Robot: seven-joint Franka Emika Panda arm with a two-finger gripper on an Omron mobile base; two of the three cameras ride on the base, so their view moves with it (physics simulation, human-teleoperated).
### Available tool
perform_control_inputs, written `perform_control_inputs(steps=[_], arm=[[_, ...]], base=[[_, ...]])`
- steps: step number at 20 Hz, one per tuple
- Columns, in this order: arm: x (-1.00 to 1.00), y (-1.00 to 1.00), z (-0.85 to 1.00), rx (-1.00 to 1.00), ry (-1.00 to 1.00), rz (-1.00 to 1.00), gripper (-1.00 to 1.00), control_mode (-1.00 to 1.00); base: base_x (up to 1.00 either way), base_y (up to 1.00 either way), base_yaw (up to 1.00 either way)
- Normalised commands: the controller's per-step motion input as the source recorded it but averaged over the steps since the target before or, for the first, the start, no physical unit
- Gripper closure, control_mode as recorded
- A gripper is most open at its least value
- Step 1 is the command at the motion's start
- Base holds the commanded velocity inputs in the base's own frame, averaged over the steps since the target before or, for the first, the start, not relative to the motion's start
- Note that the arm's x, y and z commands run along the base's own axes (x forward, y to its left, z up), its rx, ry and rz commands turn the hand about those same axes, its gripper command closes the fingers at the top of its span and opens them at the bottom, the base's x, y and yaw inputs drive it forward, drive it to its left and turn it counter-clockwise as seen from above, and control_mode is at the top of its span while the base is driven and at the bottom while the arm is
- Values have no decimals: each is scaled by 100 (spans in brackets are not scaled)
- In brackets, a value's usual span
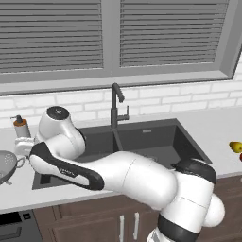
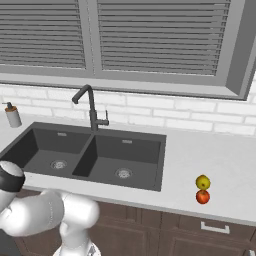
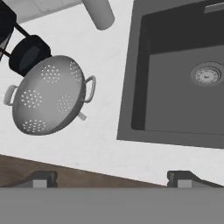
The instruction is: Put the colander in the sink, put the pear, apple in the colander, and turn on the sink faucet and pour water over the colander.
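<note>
1. Colander (image 3: 49, 95) sits upright on the pale counter (image 3: 96, 144) left of the sink (image 3: 175, 131), apart from the sink's edge; in the left base view it shows at the far left edge (image 1: 6, 165), partly cut off.
2. Gripper (image 3: 111, 179) hangs above the counter front, between colander and sink, its two fingertips (image 3: 41, 178) spread wide and holding nothing.
3. Sink is a dark double basin with a round steel drain (image 2: 123, 173) in each half; both basins lie bare in the right base view.
4. Faucet (image 2: 90, 107) stands behind the divider, its spout bent toward the front of the sink.
5. Pear (image 2: 202, 182) and apple (image 2: 202, 197) rest on the counter right of the sink, touching or nearly so, pear behind apple, well apart from the colander.
6. Soap dispenser (image 1: 21, 126) stands at the back of the counter, left of the sink and just behind the colander.
7. Dark round pan (image 3: 29, 54) on black grates sits just beside the colander's far rim in the hand view; whether they touch cannot be told.
8. Window blinds (image 2: 150, 35) hang closed above the white brick wall.
</note>
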Motion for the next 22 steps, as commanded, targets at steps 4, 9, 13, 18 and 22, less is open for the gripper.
perform_control_inputs(steps=[4,9,13,18,22], arm=[[38,53,-16,0,6,-2,-100,-100],[36,35,-19,0,11,-2,-100,-100],[26,25,-33,0,12,-2,-100,-100],[19,32,-37,-1,7,-1,-100,-100],[12,41,-34,-5,5,-1,-100,-100]], base=[[0,0,0],[0,0,0],[0,0,0],[0,0,0],[0,0,0]])
